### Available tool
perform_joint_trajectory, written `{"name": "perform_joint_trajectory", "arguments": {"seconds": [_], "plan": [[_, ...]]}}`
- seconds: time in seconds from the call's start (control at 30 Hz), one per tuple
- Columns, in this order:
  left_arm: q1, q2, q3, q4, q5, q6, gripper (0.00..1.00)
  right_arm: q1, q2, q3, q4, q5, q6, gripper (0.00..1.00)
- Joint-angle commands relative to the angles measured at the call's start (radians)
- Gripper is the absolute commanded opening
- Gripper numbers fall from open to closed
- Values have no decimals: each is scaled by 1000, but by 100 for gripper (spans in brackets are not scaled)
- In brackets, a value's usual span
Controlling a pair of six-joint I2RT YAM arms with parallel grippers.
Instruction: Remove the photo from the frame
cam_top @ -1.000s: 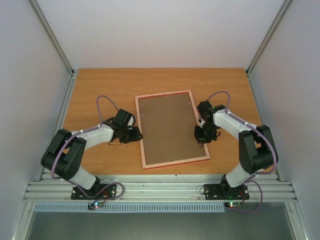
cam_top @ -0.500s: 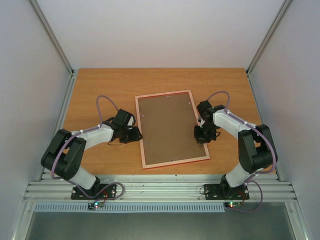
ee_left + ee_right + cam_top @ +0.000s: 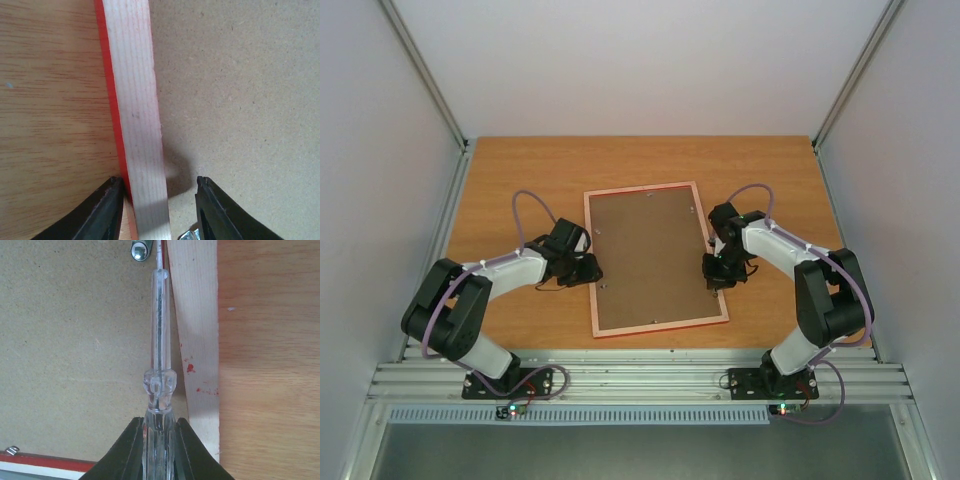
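Carefully: your right gripper [image 3: 159,429] pinches the clear screwdriver [image 3: 159,340] near a metal fastener [image 3: 140,250]. It may slip and scratch the backing board [image 3: 75,340], because your left gripper [image 3: 159,184] only straddles the frame [image 3: 135,100] rail, fingers apart.

The frame [image 3: 660,327] is lying face down, the backing board [image 3: 652,257] hiding its front. The clear screwdriver [image 3: 159,365] is running past the right wrist view's edges, losing tip and handle end.

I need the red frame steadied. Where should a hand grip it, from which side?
Probably best: pinch the thin red wooden picture frame by its left rail from straight above, one finger outside, one on the brown fibreboard backing. It lies flat, face down, so only that narrow rail offers a hold; the left hand straddles it.
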Motion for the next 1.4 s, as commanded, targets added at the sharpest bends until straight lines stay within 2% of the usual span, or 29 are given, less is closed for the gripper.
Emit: {"name": "perform_joint_trajectory", "arguments": {"seconds": [0.0,0.53,0.83,1.37], "plan": [[-4,10,-10,-27,-28,14,42,20,-22,10,-5,-62,-32,1],[-4,13,7,-45,-49,29,42,48,-34,8,4,-102,-56,1],[-4,7,16,-62,-65,39,42,51,-111,20,-18,56,-25,1],[-4,21,23,-62,-73,31,42,50,-158,13,-48,111,8,1]]}}
